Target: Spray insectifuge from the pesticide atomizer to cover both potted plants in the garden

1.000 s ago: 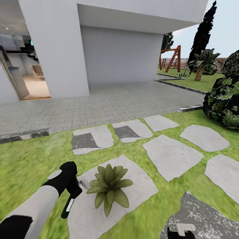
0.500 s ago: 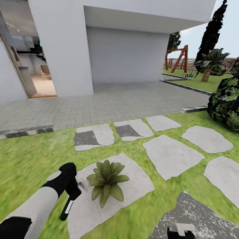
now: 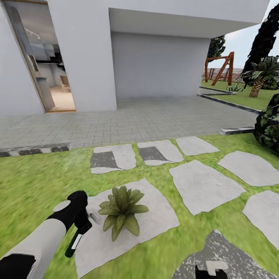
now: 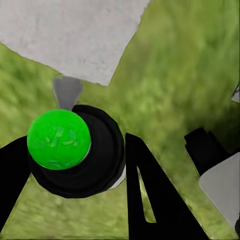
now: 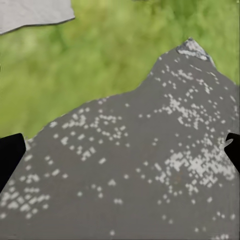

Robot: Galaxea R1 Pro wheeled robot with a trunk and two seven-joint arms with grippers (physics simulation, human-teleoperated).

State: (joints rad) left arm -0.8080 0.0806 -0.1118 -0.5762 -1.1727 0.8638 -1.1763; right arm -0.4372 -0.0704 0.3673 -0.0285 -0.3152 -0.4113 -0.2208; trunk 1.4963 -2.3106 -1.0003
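Showing the lawn (image 3: pixel 31 182) with stepping stones (image 3: pixel 205 186); a potted plant (image 3: pixel 120 211) sits on one stone. Left claw (image 3: pixel 79 224), clamped on the spray bottle (image 3: pixel 75 242), hangs beside the plant. Right claw (image 3: pixel 211 271): fingers apart.

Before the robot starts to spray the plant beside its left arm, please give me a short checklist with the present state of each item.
1. Pesticide atomizer held in the left claw: ok, fingers flank the bottle.
2. Potted plant near the nozzle: ok, just beside it on the stepping stone.
3. Nozzle aimed at the leaves: cannot tell.
4. Second potted plant located: not ok.
5. Right claw free: ok, open over a dark speckled stone.
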